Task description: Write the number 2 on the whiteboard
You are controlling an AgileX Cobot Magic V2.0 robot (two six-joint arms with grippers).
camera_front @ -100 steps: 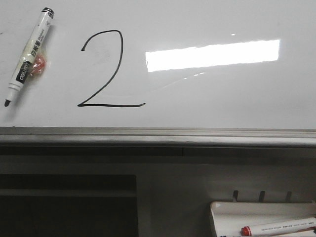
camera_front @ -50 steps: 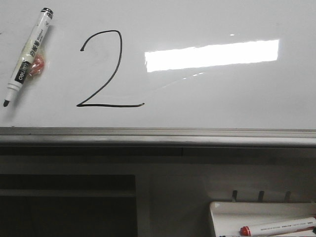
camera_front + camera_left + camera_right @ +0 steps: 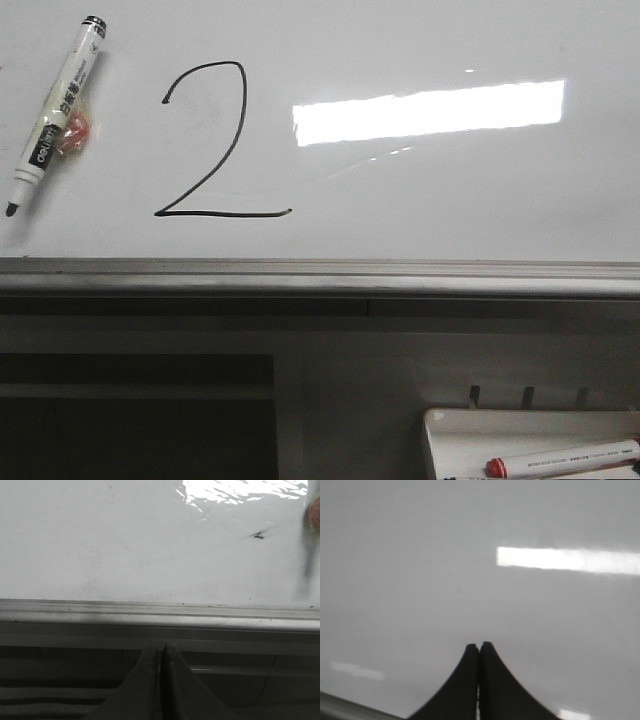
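Observation:
The number 2 (image 3: 212,140) is drawn in thin black line on the whiteboard (image 3: 420,200), left of a bright light reflection. A black-tipped white marker (image 3: 55,112) lies uncapped on the board at the far left, with a small orange thing beside it. No gripper shows in the front view. My left gripper (image 3: 160,644) is shut and empty, below the board's grey rail (image 3: 150,614). My right gripper (image 3: 479,645) is shut and empty, in front of the bare whiteboard (image 3: 420,580).
The grey metal rail (image 3: 320,275) runs along the board's lower edge. A small white tray (image 3: 470,440) at the lower right holds a red-capped marker (image 3: 560,460). A dark recess (image 3: 130,420) lies under the rail at the left.
The whole front view has shifted very slightly to the left. Nothing else has visibly changed.

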